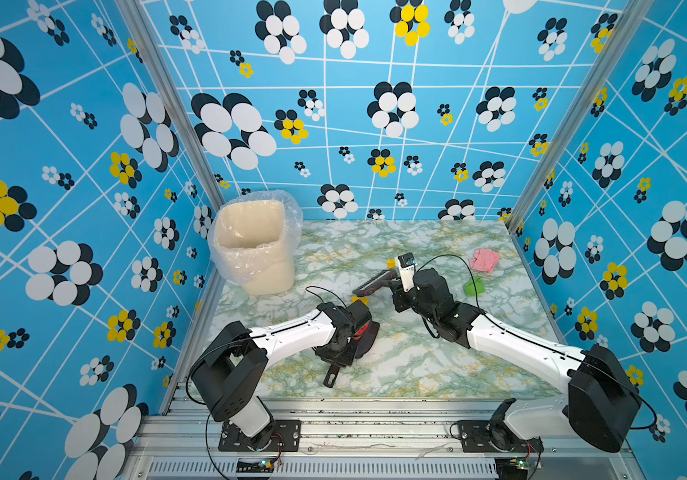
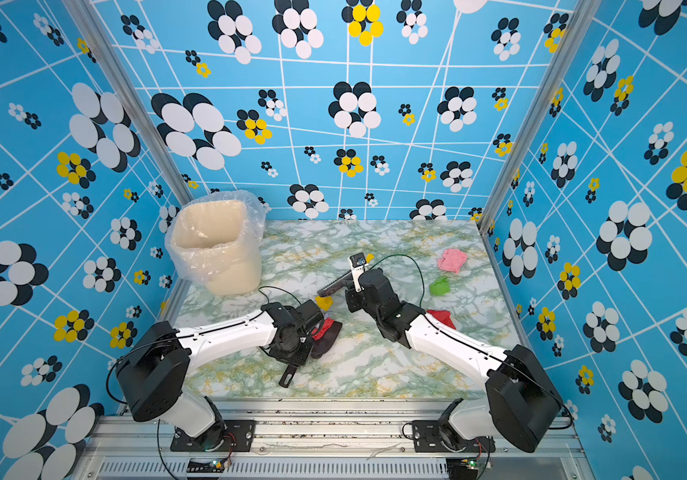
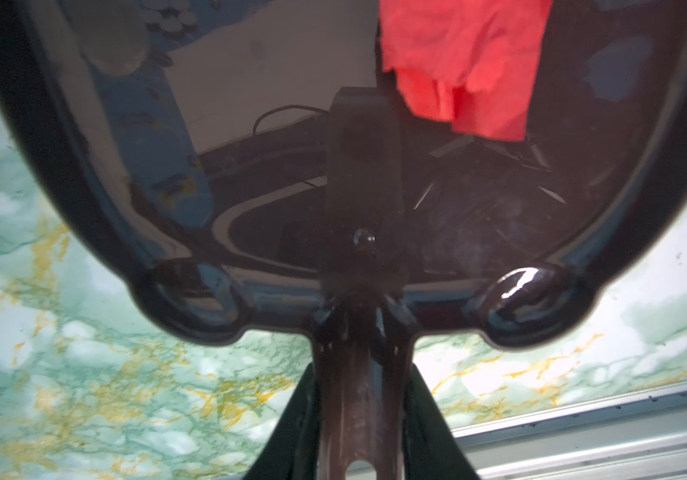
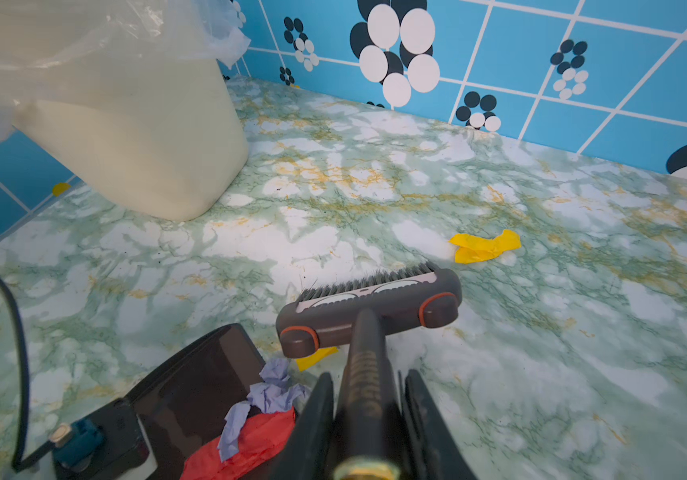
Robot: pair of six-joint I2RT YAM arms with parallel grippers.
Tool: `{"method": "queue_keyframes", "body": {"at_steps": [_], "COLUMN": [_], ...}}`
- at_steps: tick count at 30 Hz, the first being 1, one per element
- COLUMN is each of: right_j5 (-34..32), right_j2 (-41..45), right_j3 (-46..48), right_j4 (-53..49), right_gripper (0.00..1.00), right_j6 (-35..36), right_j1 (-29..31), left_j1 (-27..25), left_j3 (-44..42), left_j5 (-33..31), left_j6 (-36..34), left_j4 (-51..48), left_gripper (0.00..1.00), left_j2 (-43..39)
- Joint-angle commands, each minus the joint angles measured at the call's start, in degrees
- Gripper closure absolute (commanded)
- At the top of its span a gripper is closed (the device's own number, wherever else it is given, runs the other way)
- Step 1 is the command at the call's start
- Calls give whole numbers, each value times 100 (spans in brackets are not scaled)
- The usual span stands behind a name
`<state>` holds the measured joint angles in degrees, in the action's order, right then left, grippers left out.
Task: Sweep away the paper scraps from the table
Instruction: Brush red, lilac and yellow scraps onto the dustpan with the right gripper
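Note:
My left gripper [image 3: 360, 415] is shut on the handle of a dark brown dustpan [image 3: 250, 166] that rests on the table [image 1: 416, 365]. A red scrap [image 3: 466, 62] and a purple scrap [image 4: 271, 390] lie in the pan. My right gripper [image 4: 369, 415] is shut on the handle of a grey brush [image 4: 371, 307], whose bristles point toward the back wall. One yellow scrap [image 4: 315, 358] lies under the brush head at the pan's lip, another [image 4: 485, 246] just beyond the bristles. Pink [image 1: 484, 259] and green [image 1: 474, 286] scraps lie at the right, and a red scrap [image 2: 441, 318] beside the right arm.
A cream bin [image 1: 256, 245] with a clear plastic liner stands at the back left corner. Blue flower-patterned walls close in three sides. An aluminium rail [image 1: 375, 419] runs along the front edge, where both arm bases are mounted.

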<state>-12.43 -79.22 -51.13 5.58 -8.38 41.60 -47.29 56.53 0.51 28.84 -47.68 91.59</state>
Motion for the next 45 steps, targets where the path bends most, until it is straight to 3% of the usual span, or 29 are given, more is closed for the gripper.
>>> {"method": "queue_keyframes", "body": {"at_steps": [1,9,15,18,24,31,38,45], "right_j5": [306,954,1802,1862,1463,399,-434,-452], "right_j2": [220,841,1184,1266,1444,1817,1578,1207], "right_j3": [-230,-92,-194,-391,-567,-383,-414,-130], "right_j4": [-442,-1210,-1929,-2395,-2418,-1930,-2061,-1826], "right_gripper": [100,100,100,100,100,100,100,100], "right_j6": [39,-160,-476,-614,-921,-771,-459,-295], "right_j1": [-16,14,24,23,15,-114,-337,-345], "left_j1": [-35,-35,-37,-35,-59,-198,-320,-344], "left_j3": [-23,134,207,224,286,384,364,313], "left_j5": [-19,-124,-108,-119,-164,-184,-158,-199], "left_j6": [23,-27,-17,-4,-51,-165,-118,-98], "left_j4": [-66,-220,-92,-92,-201,-514,-611,-551], "left_gripper": [100,100,100,100,100,100,100,100], "left_j2": [33,34,85,92,49,78,-44,-29]}}
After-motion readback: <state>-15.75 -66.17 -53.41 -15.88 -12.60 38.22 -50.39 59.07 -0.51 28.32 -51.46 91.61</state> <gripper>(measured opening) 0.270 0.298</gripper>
